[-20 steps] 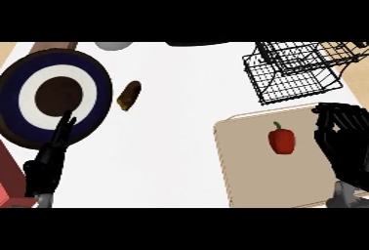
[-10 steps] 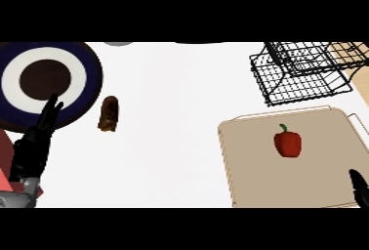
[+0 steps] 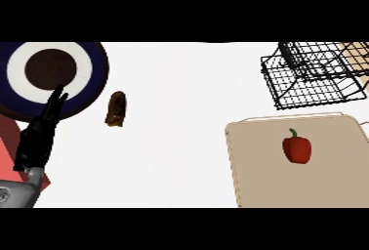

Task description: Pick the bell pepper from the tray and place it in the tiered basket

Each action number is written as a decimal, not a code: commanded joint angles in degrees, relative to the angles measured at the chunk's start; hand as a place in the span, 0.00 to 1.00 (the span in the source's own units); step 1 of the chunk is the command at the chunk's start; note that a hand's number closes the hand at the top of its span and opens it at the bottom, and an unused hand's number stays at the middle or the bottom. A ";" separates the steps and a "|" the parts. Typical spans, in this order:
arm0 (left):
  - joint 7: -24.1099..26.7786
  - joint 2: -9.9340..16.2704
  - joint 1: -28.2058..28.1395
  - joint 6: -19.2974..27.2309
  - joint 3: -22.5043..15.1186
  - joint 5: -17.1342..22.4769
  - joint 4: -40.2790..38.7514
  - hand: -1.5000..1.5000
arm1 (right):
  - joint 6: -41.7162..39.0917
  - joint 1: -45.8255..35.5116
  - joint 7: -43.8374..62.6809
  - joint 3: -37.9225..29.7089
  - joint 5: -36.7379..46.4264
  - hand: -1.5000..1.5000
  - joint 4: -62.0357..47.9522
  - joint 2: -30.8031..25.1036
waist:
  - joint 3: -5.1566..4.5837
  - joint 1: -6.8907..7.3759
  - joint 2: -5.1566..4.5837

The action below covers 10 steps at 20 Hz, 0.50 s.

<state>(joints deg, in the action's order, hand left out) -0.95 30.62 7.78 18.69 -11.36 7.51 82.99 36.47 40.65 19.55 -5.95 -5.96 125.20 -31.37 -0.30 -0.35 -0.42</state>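
Glossy red bell pepper [image 3: 297, 149] lies on flat beige tray [image 3: 252, 185]; black wire tiered basket [image 3: 317, 73] nearby; left robot hand [image 3: 39, 136] straight-fingered.

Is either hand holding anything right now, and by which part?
Nothing is held. The left hand is open at the left edge; the right hand is out of view. The bell pepper lies untouched on the tray.

Red bell pepper [image 3: 297, 149] on beige tray [image 3: 252, 171], black wire tiered basket [image 3: 317, 78], navy-white-brown ringed plate [image 3: 86, 63]
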 commanded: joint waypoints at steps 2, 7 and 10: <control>-1.43 -1.64 4.32 -0.44 -0.31 -1.16 -2.90 0.50 | -0.92 -2.98 21.92 -2.87 2.88 0.00 7.89 -11.16 | 0.08 0.89 -0.19; 0.41 -2.30 -1.09 -0.74 -0.67 -1.81 0.69 0.50 | -0.91 -10.41 40.83 -2.45 6.19 0.00 9.97 -16.93 | 0.14 1.91 0.07; -1.67 -2.25 1.94 -0.85 0.79 -1.96 -0.17 0.50 | -2.15 -17.09 47.75 0.03 5.34 0.00 7.60 -17.84 | 0.17 1.89 0.08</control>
<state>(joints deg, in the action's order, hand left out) -2.74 28.05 10.13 18.30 -11.94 5.48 82.16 33.73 29.43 54.48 -8.10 -2.03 131.97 -46.51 -0.17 1.10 -0.41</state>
